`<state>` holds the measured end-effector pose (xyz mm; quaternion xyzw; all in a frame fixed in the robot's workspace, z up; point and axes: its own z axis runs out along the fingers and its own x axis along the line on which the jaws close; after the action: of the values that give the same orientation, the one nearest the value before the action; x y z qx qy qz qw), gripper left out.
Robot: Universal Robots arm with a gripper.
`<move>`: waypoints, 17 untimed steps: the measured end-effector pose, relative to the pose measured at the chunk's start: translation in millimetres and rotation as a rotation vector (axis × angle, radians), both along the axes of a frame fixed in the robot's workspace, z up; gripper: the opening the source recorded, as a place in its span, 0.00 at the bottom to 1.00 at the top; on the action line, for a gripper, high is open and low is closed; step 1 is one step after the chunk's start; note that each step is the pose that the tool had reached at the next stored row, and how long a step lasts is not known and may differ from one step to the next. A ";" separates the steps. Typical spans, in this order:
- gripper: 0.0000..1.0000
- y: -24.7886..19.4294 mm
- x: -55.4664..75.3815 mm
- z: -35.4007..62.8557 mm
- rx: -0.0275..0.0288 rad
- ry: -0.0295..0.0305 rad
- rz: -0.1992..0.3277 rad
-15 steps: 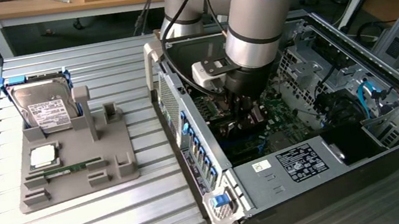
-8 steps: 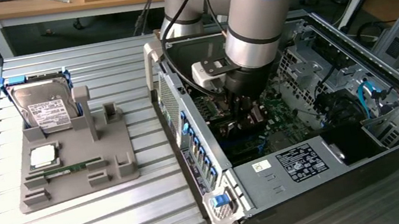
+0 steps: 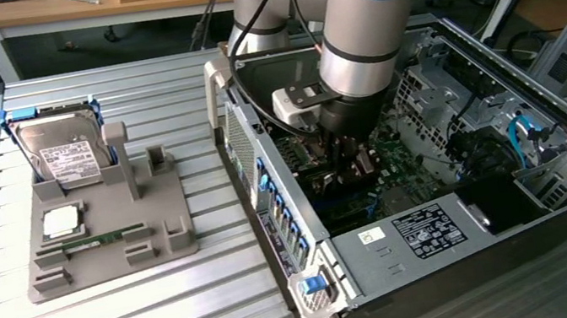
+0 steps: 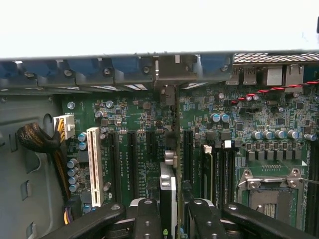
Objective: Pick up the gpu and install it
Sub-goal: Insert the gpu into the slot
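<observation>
The gpu [image 4: 169, 185] stands on edge between my two black fingers [image 4: 148, 219], and my gripper [image 4: 172, 211] is shut on it. The card runs over the green motherboard [image 4: 142, 117] between two black expansion slots, its end bracket [image 4: 167, 74] up against the case's rear wall. I cannot tell whether it sits fully in a slot. In the exterior view my gripper [image 3: 356, 163] reaches down into the open computer case [image 3: 262, 171], just above the board, and hides most of the card.
A grey fixture [image 3: 106, 260] on the slatted table at the exterior view's left holds a silver hard drive [image 3: 67, 155], a processor chip [image 3: 61, 218] and a green memory stick [image 3: 102, 237]. Near the card are a white slot [image 4: 93, 164], a cable bundle [image 4: 35, 139] and the processor socket [image 4: 269, 196].
</observation>
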<state>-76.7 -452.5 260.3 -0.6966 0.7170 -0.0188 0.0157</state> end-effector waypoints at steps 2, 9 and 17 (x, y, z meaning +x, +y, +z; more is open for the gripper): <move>0.27 0.0 0.0 -0.6 0.0001 -0.0001 0.000; 0.27 0.0 0.0 -1.6 0.0001 -0.0001 0.000; 0.27 0.3 0.1 -1.6 -0.0113 -0.0001 0.000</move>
<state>-76.7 -452.2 258.7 -0.6968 0.7168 -0.0229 0.0118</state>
